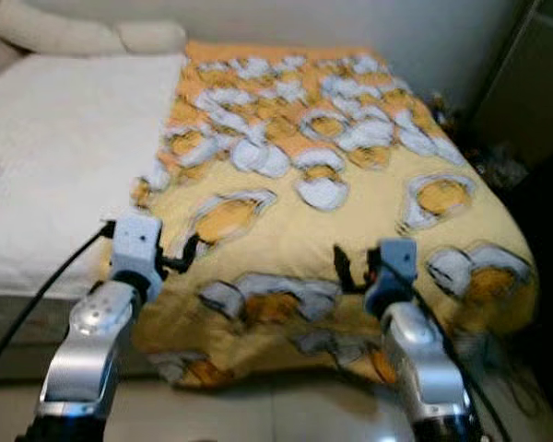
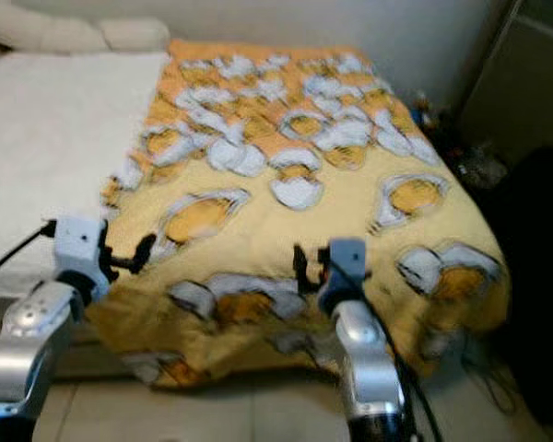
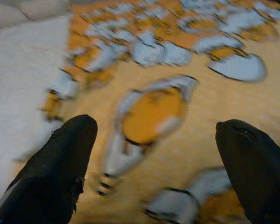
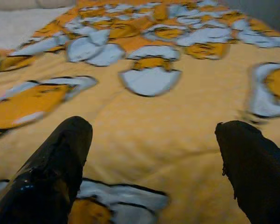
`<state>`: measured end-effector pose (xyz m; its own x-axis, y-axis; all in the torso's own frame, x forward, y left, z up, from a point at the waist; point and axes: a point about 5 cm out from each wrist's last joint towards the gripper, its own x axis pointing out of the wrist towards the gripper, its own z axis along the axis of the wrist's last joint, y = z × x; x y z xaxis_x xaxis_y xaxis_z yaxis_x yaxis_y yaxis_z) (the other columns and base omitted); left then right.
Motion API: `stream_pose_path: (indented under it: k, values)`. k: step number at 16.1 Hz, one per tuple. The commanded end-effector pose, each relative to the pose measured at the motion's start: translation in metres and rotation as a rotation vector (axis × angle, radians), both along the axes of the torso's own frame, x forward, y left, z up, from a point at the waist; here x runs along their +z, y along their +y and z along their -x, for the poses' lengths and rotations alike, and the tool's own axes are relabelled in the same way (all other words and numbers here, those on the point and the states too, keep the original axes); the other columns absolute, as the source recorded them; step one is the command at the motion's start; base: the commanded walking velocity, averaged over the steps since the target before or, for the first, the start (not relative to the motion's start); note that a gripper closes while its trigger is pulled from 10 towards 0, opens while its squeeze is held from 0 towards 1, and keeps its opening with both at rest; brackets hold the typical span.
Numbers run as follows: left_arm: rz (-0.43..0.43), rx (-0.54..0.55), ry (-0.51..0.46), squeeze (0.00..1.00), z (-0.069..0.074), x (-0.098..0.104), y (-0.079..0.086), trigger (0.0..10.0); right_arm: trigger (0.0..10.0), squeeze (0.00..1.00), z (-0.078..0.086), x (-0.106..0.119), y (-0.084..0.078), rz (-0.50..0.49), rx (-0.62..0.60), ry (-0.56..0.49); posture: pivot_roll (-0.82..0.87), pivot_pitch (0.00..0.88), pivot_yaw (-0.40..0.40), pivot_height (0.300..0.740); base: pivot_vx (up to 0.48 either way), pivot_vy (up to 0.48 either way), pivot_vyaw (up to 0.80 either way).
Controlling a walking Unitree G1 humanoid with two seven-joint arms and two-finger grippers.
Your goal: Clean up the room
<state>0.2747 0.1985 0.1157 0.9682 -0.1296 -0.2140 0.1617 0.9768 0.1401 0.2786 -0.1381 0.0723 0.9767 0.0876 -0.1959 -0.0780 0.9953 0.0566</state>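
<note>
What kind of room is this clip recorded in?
Most likely a bedroom: a bed with a white sheet, pillows at its head, and a yellow patterned blanket spread over it, with both open grippers at its near edge.

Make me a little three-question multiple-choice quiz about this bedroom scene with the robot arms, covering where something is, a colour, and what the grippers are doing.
1. Where does the yellow cartoon-print blanket lie on the white bed?
A. On the robot's right part
B. On the robot's left part
C. On the floor

2. What colour is the bare bed surface beside the blanket?
A. Blue
B. White
C. Green

3. How do the left gripper and the right gripper stand?
A. Both shut on the blanket
B. One open, one shut
C. Both open, holding nothing

Answers:
1 A, the blanket covers the right part and hangs over the foot edge.
2 B, the uncovered left part is white.
3 C, each wrist view shows the two black fingers wide apart above the blanket.
</note>
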Motion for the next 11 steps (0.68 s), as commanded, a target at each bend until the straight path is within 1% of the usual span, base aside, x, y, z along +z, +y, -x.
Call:
stream_pose_path:
  k: [1, 3, 4, 5, 6, 7, 9, 10, 11]
  values:
    - [-0.005, -0.009, -0.002, 0.09, -0.0012, -0.0002, -0.0026, 10.0, 10.0, 1.00, -0.0016, 0.0000, -0.0086, 0.001, -0.028, -0.004, 0.07, 0.000, 0.004, 0.740, 0.000, -0.349, 0.00]
    - [-0.004, -0.018, 0.007, 0.09, -0.0011, -0.0032, -0.0053, 10.0, 10.0, 1.00, -0.0036, 0.0011, -0.0100, 0.013, -0.033, -0.006, 0.07, 0.000, 0.003, 0.740, 0.000, -0.347, 0.00]
    - [-0.012, -0.035, 0.011, 0.09, -0.0010, -0.0048, -0.0085, 10.0, 10.0, 0.33, -0.0051, -0.0008, -0.0112, 0.028, -0.049, 0.009, 0.08, 0.000, -0.002, 0.740, 0.000, -0.345, 0.00]
    - [-0.016, -0.041, 0.008, 0.09, -0.0018, -0.0040, -0.0092, 10.0, 10.0, 0.00, -0.0059, -0.0012, -0.0105, 0.033, -0.050, 0.013, 0.09, 0.000, -0.005, 0.740, 0.000, -0.345, 0.00]
    - [-0.015, -0.042, -0.002, 0.08, -0.0037, -0.0015, -0.0095, 10.0, 10.0, 0.00, -0.0064, -0.0020, -0.0090, 0.041, -0.045, 0.014, 0.09, 0.000, -0.006, 0.740, 0.000, -0.247, 0.00]
    - [0.008, -0.033, -0.005, 0.07, -0.0061, 0.0011, -0.0093, 10.0, 10.0, 0.00, -0.0067, -0.0040, -0.0064, 0.043, -0.034, 0.020, 0.09, 0.000, -0.002, 0.740, 0.000, 0.000, -0.41]
    - [0.006, -0.030, -0.009, 0.06, -0.0081, 0.0021, -0.0094, 10.0, 10.0, 0.00, -0.0074, -0.0072, -0.0070, 0.012, -0.057, 0.038, 0.09, 0.000, 0.002, 0.740, 0.000, 0.000, -0.80]
    - [0.004, -0.033, -0.010, 0.01, -0.0090, 0.0019, -0.0101, 10.0, 10.0, 0.00, -0.0089, -0.0074, -0.0086, -0.003, -0.079, 0.042, 0.09, 0.000, 0.005, 0.740, 0.000, 0.000, -0.80]
    - [-0.001, -0.046, -0.013, 0.00, -0.0098, 0.0020, -0.0115, 10.0, 10.0, 0.00, -0.0101, -0.0070, -0.0095, 0.000, -0.090, 0.041, 0.09, 0.000, 0.003, 0.740, 0.000, 0.000, -0.80]
